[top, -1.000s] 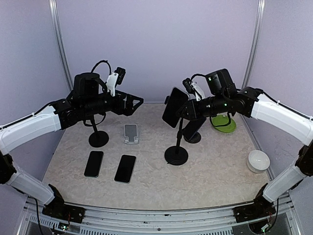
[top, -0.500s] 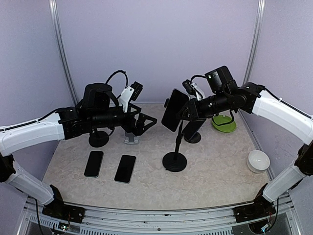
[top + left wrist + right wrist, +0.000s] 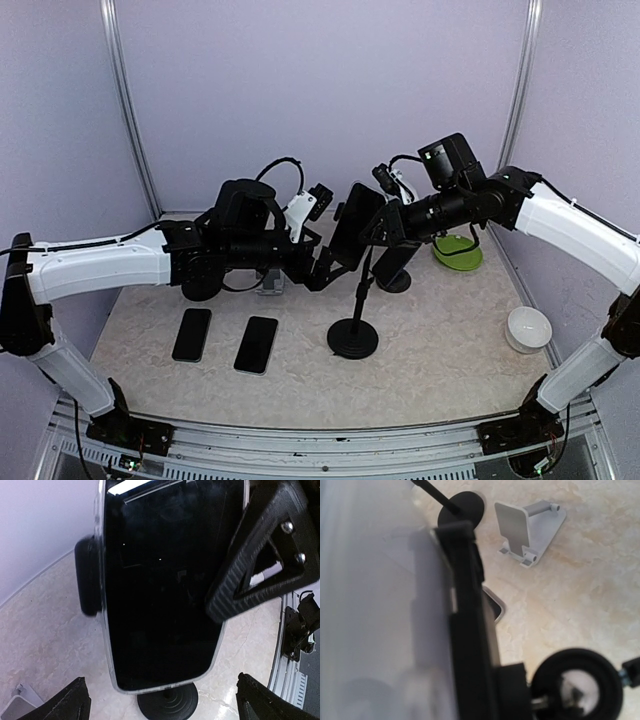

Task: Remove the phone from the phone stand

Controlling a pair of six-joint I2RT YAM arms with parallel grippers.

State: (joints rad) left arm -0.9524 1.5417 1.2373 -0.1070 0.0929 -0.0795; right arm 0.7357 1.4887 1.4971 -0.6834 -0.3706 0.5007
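The left claw [image 3: 328, 262] is gaping wide and empty, the phone [image 3: 355, 225] sitting right ahead of it on the phone stand [image 3: 352, 338]. The right claw [image 3: 385, 228] is pinching the stand's head and the phone together, one finger over the screen.

Overhead view: soft, even light from above, bright with no glare. The table [image 3: 440, 350] carries only faint, blurry shadows, the darkest beneath the phone stand [image 3: 352, 338], below where both sets of fingers meet. The wall rails [image 3: 125, 110] bow slightly toward the frame edges.

Left wrist view: above and between the fingertips of the left gripper [image 3: 162, 690], the phone [image 3: 160, 595] screen is a glossy black mirror. A white glare strip runs along its top, with tiny bright specks lower down. The right gripper's ribbed finger [image 3: 232, 570] lying over it is sharp.

Right wrist view: too close to focus. A washed-out pale blur fills the left half, the dark upright edge at the grip is soft, and the table beyond looks somewhat crisper.
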